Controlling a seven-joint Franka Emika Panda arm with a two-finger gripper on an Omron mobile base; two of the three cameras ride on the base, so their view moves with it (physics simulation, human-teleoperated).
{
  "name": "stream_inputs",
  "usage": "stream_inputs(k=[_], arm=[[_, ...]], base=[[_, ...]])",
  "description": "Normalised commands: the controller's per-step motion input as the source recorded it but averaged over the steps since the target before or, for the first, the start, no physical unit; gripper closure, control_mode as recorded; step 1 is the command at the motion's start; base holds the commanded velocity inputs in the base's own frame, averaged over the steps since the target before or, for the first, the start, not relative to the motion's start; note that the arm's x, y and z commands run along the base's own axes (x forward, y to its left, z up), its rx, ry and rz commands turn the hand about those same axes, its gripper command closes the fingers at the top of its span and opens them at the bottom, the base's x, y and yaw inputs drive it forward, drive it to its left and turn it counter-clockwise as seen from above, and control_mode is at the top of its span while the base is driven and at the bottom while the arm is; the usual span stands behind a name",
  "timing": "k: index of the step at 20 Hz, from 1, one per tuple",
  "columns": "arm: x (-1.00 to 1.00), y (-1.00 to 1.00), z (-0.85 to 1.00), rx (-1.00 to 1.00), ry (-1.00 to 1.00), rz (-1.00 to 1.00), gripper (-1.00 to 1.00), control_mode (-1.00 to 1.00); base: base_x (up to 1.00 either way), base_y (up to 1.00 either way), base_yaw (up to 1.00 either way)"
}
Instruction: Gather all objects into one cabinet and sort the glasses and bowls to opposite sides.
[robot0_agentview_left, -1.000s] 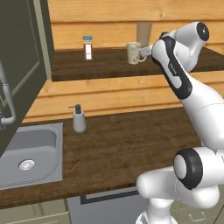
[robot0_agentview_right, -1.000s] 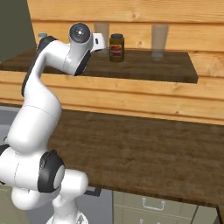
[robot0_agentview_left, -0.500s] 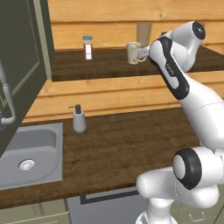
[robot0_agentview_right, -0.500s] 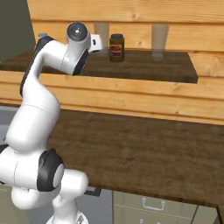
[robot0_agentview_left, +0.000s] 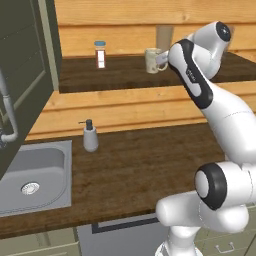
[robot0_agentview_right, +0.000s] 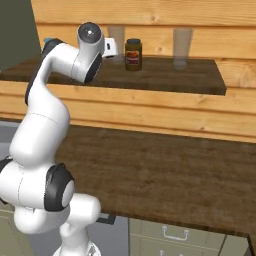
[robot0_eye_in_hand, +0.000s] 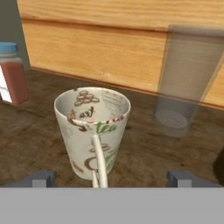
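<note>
So the claw (robot0_eye_in_hand: 111, 179) is wide apart and lined up on the printed mug (robot0_eye_in_hand: 92, 131) on the wooden shelf (robot0_eye_in_hand: 39, 131). One fingertip sits at 8 o'clock of the mug and the other at 4 o'clock, and neither is touching it. Nothing's held.

My take on doing this bit well: the mug's handle points straight back at the hand, so I'd push in level until the tips pass either side of the body, then squeeze below the rim. Don't pinch the handle. Keep it centred too, because the clear glass (robot0_eye_in_hand: 186, 74) stands near at 2 o'clock and a spice bottle (robot0_eye_in_hand: 12, 74) at 9 o'clock. A dark jar (robot0_agentview_right: 133, 54) is also just off to the right. A sloppy approach could knock any of them.

What's in stuff:
- **Mug:** looks empty, just print on the inside wall.
- **Clear glass:** empty as far as I can tell. A second glass (robot0_agentview_right: 182, 47) further along the shelf is empty too.
- **Spice bottle:** reddish filling, blue cap.
- **Jar:** dark contents.

From the left base view, the grey-green cabinet (robot0_agentview_left: 25, 75) everything's meant to go in hangs at 9 o'clock, well apart from the mug (robot0_agentview_left: 154, 60), above the sink (robot0_agentview_left: 35, 170).
</note>
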Motion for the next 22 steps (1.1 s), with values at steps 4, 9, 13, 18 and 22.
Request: stream_inputs(k=[4, 9, 13, 18, 22], arm=[[0.02, 0.11, -0.12, 0.00, 0.01, 0.00, -1.00, -1.00], [0.00, 0.09, -0.07, 0.00, 0.02, 0.00, -1.00, -1.00], [0.05, 0.01, 0.00, 0.00, 0.01, 0.00, -1.00, -1.00], [0.34, -0.01, -0.01, 0.00, 0.00, 0.02, -1.00, -1.00], [0.36, -0.01, -0.02, 0.00, 0.00, 0.02, -1.00, -1.00]], base=[[0.00, 0.00, 0.00], [0.00, 0.00, 0.00], [0.00, 0.00, 0.00], [0.00, 0.00, 0.00], [0.00, 0.00, 0.00]])
